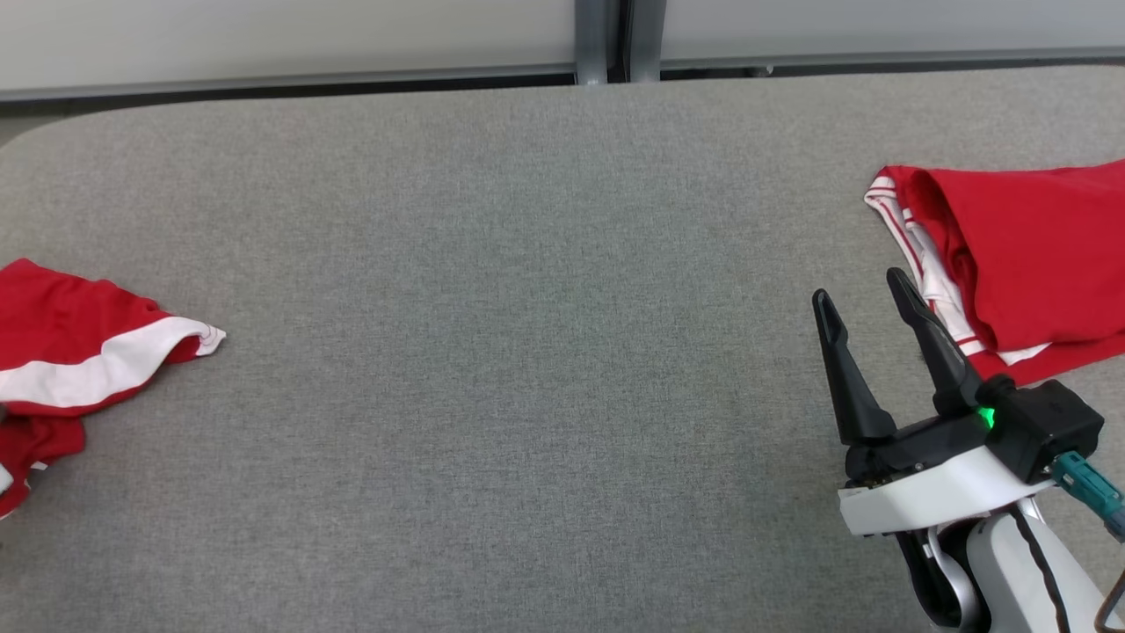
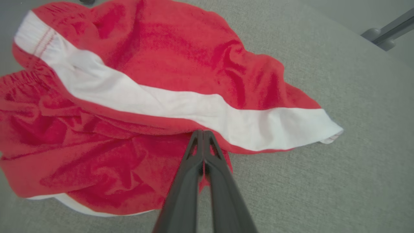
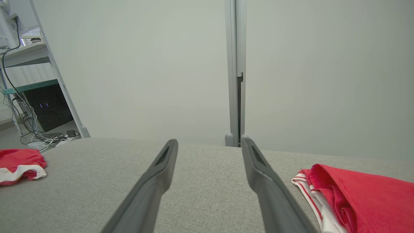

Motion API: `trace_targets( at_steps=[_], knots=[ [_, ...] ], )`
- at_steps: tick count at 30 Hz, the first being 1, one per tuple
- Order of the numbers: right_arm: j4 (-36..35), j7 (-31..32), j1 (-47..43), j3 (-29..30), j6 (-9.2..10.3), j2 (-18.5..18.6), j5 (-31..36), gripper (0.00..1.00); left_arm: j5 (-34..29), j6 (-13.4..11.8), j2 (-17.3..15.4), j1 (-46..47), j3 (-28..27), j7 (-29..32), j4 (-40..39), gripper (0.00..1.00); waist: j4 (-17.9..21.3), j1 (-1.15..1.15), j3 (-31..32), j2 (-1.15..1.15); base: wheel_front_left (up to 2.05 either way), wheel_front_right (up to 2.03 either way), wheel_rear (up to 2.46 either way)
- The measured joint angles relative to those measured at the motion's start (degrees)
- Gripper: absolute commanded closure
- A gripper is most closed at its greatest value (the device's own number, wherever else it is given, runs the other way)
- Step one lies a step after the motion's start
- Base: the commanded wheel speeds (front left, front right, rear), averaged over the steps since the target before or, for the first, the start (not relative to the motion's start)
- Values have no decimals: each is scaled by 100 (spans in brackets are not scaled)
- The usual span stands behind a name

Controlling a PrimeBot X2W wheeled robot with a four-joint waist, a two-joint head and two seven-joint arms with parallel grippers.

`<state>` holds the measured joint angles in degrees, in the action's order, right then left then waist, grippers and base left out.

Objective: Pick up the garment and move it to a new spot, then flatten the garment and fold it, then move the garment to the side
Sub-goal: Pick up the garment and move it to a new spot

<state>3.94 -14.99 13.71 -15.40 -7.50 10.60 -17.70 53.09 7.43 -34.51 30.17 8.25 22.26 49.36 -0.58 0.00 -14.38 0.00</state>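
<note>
At left edge of grey table (image 1: 527,352): left gripper (image 2: 202,133) clamped on fold of red shorts (image 2: 161,58). Right gripper (image 1: 860,288): spread apart, over table.

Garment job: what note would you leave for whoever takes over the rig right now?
Left gripper: shut, pinching the crumpled garment at the table's left edge.
Right gripper: open, holding nothing, above the table beside the folded garment at the right.
Done: grasp made; crumpled garment not yet lifted.
Left: move it to a new spot, flatten, fold, set aside.
</note>
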Motion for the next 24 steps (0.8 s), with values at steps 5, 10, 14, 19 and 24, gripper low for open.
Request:
trace_targets(
  at_steps=[5, 10, 14, 19, 24],
  knots=[
    [69, 0, -120, -30, 0, -63, -43, 0, 45, 0, -335, -3, 427, -403, -359, 100, 4, 0, 315, 0, 0, 0, 0],
    [166, 0, -348, -23, 0, -124, -101, 0, 83, 0, -579, -6, 939, -689, -816, 100, 32, 0, 743, 0, 0, 0, 0],
    [210, 0, -569, 1, 0, -145, -145, 0, 78, 0, -715, -1, 1341, -792, -1261, 100, 87, 0, 1153, 0, 0, 0, 0],
    [172, 0, -640, 102, 0, -145, -160, 0, 66, 0, -831, 171, 1696, -843, -1965, 100, 251, 0, 1500, 0, 0, 0, 0],
    [134, 0, -701, 199, 0, -146, -160, 0, 54, 0, -792, 376, 1923, -833, -2692, 100, 508, 0, 1653, 0, 0, 0, 0]
  ],
)
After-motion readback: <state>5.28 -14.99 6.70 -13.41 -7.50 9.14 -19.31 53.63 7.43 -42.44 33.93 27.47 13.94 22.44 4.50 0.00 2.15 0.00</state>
